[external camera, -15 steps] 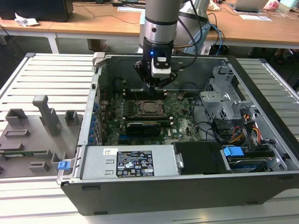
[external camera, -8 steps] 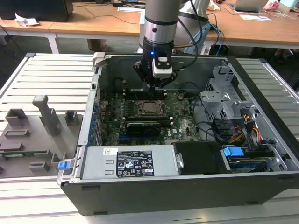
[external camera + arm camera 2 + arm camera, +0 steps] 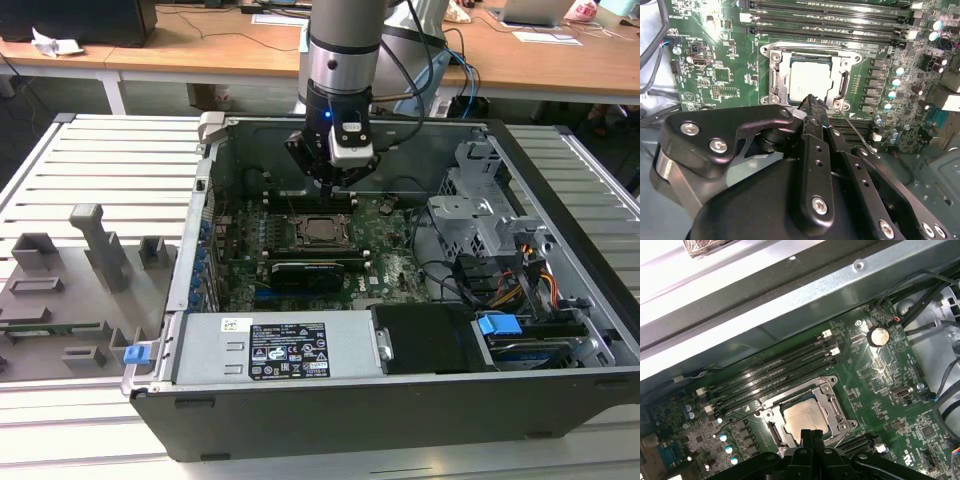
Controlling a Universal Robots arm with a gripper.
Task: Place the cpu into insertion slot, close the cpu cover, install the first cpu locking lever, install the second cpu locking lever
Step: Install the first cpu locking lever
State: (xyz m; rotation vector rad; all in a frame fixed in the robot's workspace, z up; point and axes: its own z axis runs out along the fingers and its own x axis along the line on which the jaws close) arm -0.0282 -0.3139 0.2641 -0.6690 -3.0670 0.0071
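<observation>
Setting: wooden desks run along the back of the room; an open computer case (image 3: 400, 300) lies on a pale slatted desk (image 3: 110, 160).
Pincer: the pincer (image 3: 812, 436) hangs inside the case, its two black fingers (image 3: 812, 107) pressed together with no gap between them and nothing held.
Pincer position: in both wrist views the fingertips sit just at the rim of the socket, over the edge of the chip; whether they touch it I cannot tell.
Cpu: the cpu (image 3: 809, 80), silver-grey and square, lies flat in the insertion slot (image 3: 771, 431).
Cpu cover: the cpu cover (image 3: 774, 65), a silver frame, lies flat around the chip.
Lever: a thin wire lever (image 3: 856, 132) slants up beside the socket.
Board: green motherboard (image 3: 875, 370) with long black memory slots (image 3: 775, 372) near the socket.
Aside: grey fixtures (image 3: 95, 250) stand on the slats at the exterior view's left.
</observation>
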